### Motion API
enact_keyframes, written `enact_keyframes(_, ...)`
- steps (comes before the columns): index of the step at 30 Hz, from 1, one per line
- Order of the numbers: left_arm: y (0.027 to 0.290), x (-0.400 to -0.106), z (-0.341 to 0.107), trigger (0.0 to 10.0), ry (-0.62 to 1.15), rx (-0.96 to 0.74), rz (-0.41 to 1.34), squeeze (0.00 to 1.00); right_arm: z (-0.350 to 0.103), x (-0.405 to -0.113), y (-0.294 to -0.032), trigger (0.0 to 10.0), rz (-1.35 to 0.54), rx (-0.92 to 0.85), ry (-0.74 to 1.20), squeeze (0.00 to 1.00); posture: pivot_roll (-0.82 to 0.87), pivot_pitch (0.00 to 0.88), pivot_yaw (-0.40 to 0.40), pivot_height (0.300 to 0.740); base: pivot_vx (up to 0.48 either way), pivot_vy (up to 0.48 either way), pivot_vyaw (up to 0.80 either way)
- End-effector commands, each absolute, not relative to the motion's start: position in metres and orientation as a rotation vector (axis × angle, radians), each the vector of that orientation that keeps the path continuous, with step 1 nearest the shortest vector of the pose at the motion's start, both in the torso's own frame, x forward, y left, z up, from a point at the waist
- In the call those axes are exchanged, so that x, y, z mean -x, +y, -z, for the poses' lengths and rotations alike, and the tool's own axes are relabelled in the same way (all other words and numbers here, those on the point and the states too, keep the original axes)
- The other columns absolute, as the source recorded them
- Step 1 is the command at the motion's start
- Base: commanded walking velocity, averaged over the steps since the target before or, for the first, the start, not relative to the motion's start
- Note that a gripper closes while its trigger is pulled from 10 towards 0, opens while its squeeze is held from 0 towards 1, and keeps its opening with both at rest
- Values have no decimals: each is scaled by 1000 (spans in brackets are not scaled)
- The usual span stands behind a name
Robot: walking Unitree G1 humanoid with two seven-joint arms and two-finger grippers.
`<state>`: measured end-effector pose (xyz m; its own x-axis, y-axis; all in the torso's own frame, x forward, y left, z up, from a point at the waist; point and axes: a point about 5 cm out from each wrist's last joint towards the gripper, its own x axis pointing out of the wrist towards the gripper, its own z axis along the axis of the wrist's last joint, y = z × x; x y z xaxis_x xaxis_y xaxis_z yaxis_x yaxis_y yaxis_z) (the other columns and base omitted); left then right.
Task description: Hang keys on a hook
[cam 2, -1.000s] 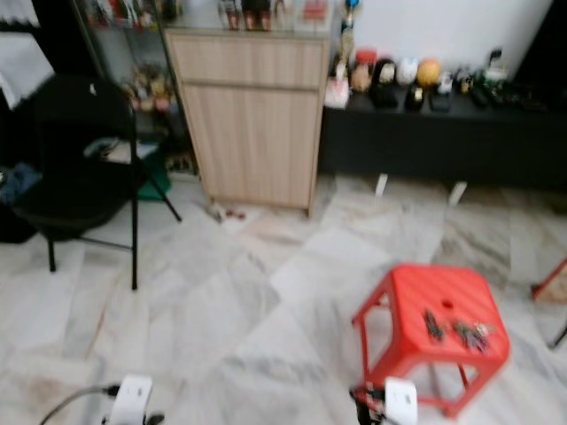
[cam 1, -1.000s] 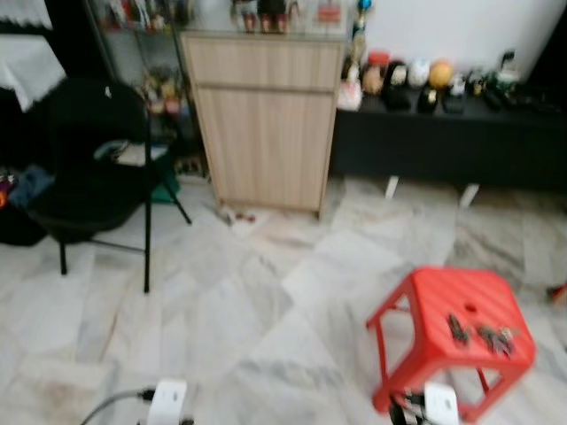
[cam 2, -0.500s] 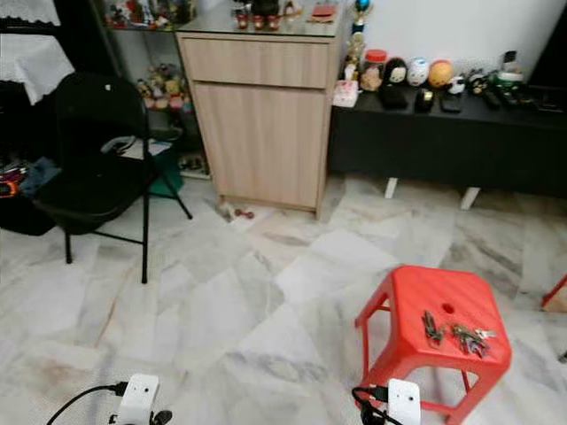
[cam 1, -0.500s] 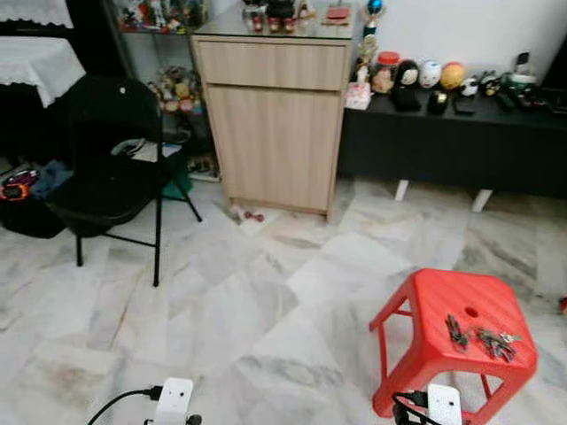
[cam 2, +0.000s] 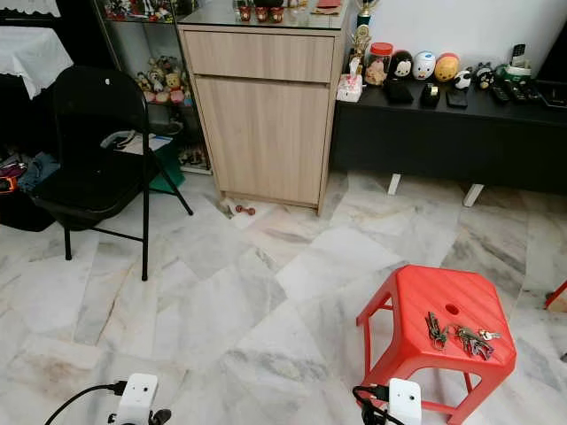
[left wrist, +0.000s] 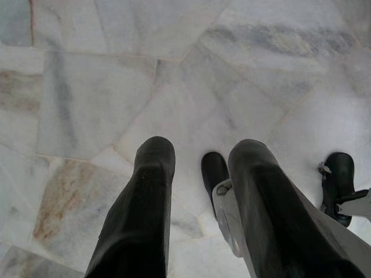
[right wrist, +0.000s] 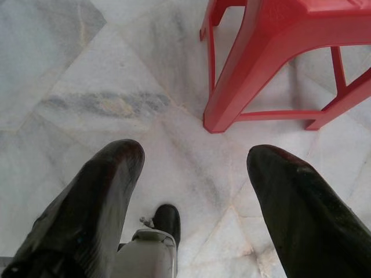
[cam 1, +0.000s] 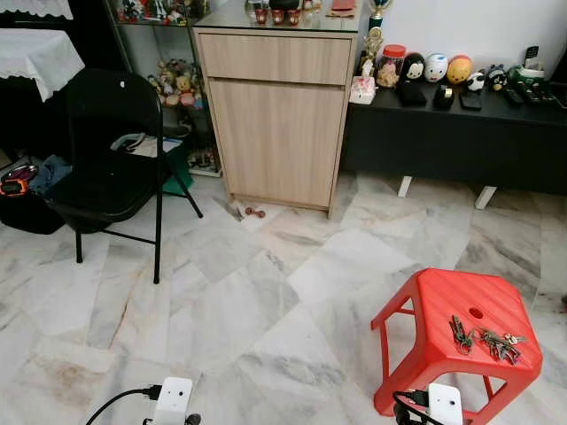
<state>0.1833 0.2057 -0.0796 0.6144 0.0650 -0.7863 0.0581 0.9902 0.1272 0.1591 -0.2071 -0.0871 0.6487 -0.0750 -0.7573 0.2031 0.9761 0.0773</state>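
Two key bunches (cam 1: 484,336), lying flat, on red stool (cam 1: 443,297)

Light wood cabinet (cam 1: 279,115) with glass top stands against far wall on white-grey marble tile floor (cam 1: 230,301). Black folding metal chair (cam 1: 111,168) to its left, close beside it. Long low black bench (cam 1: 452,137) to its right, carrying row of small round figurines (cam 1: 434,69). Red plastic stool (cam 1: 456,341) in right foreground. White lace-edged cloth (cam 1: 35,53) at far left.
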Motion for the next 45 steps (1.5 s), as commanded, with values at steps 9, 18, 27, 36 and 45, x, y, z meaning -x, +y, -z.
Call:
enact_keyframes(9,207,-182,80,10000,914,-147,-2,0,87,-160,-208,10000,166,-160,851,0,13,0,-21,740,0,0,0)
enact_keyframes(18,207,-182,80,10000,914,-147,-2,0,87,-160,-208,10000,166,-160,851,0,13,0,-21,740,0,0,0)
enact_keyframes(27,207,-182,80,10000,914,-147,-2,0,87,-160,-208,10000,166,-160,851,0,13,0,-21,740,0,0,0)
enact_keyframes(36,207,-182,80,10000,914,-147,-2,0,87,-160,-208,10000,166,-160,851,0,13,0,-21,740,0,0,0)
enact_keyframes(45,203,-177,83,10000,938,-147,28,0,88,-158,-205,10000,108,-185,850,0,1,0,-16,740,0,0,0)
